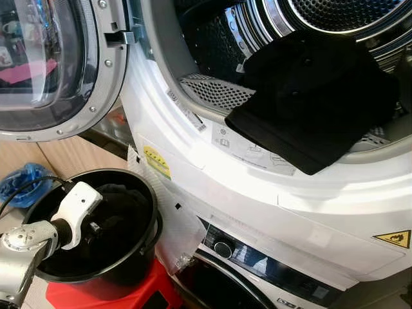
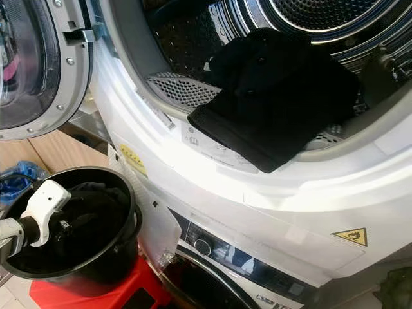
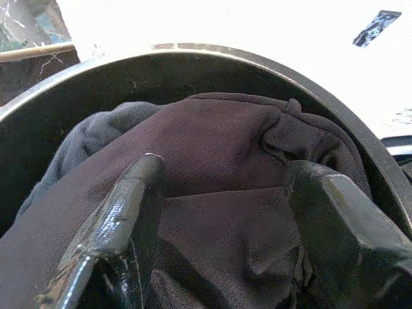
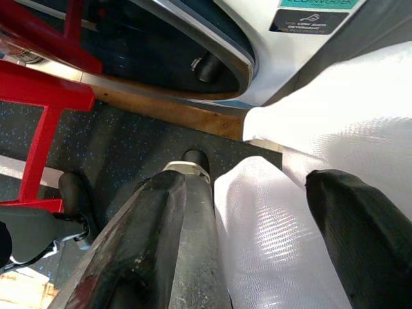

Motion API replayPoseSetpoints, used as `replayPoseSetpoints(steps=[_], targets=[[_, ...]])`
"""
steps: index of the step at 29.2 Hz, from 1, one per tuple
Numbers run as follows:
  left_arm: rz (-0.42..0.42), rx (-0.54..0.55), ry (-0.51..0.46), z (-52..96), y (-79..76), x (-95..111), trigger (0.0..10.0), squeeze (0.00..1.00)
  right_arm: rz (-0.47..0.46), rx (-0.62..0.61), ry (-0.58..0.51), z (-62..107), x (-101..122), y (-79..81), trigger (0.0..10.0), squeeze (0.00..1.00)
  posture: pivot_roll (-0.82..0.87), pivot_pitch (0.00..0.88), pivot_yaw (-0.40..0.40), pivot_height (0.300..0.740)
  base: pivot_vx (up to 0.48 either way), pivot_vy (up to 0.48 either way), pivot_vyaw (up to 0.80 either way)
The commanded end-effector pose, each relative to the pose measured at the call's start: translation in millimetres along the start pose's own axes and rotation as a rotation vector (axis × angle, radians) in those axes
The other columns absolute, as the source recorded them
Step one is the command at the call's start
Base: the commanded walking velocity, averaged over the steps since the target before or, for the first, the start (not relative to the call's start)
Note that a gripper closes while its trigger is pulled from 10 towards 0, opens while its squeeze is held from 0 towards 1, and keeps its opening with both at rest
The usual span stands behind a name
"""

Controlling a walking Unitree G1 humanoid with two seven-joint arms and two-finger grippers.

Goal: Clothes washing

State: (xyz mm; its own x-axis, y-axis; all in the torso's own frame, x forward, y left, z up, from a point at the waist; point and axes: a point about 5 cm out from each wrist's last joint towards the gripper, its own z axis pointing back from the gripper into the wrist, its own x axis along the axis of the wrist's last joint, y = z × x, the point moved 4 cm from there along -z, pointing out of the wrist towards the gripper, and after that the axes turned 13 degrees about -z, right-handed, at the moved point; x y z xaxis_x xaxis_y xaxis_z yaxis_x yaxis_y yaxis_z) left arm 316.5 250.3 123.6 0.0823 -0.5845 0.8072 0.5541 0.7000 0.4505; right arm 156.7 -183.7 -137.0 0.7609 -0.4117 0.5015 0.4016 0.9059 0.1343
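The left end effector [image 3: 219,212] is reaching into the round black plastic bucket [image 1: 138,257], fingers spread around dark crumpled clothes [image 3: 212,148] to lift them. A black garment [image 1: 309,96] is draping over the white machine's drum rim [image 1: 257,154], half loaded. The right end effector [image 4: 257,244] is hanging idle, spread.

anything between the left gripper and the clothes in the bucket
No. The left gripper is inside the black bucket, jaws open and straddling the dark clothes. Further on, a black garment lies draped over the upper drum's rim.

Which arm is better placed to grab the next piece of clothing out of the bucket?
Left. The left gripper is open inside the bucket, fingers straddling the dark clothes.
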Motion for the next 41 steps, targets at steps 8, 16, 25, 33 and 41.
replayPoseSetpoints(steps=[8,16,25,33,41], targets=[[0.004,-0.047,0.063,15.1,4.6,-16,10.0,1.00,-0.009,-0.013,0.029,1.7,-9,-3.7,10.0,0.00,0.11,0.121,-0.021,0.740,0.000,0.000,0.00],[-0.007,-0.087,0.146,19.5,1.7,-30,10.0,1.00,-0.014,-0.017,0.026,1.5,-8,-4.8,10.0,0.00,0.11,0.143,-0.019,0.740,0.000,0.000,0.00],[-0.080,0.083,0.239,20.1,32.3,-34,10.0,1.00,-0.027,-0.027,0.035,2.4,-12,-8.3,10.0,0.00,0.11,0.152,-0.021,0.740,0.000,0.000,0.00],[0.021,-0.053,0.213,13.7,8.3,-40,10.0,0.00,-0.028,-0.030,0.034,2.4,-11,-8.8,10.0,0.00,0.10,0.153,-0.019,0.740,0.000,0.000,0.00],[0.066,-0.066,0.276,13.6,-2.0,-60,10.0,0.00,-0.026,-0.030,0.033,2.3,-11,-9.5,10.0,0.00,0.10,0.151,-0.022,0.740,0.000,0.000,0.00]])
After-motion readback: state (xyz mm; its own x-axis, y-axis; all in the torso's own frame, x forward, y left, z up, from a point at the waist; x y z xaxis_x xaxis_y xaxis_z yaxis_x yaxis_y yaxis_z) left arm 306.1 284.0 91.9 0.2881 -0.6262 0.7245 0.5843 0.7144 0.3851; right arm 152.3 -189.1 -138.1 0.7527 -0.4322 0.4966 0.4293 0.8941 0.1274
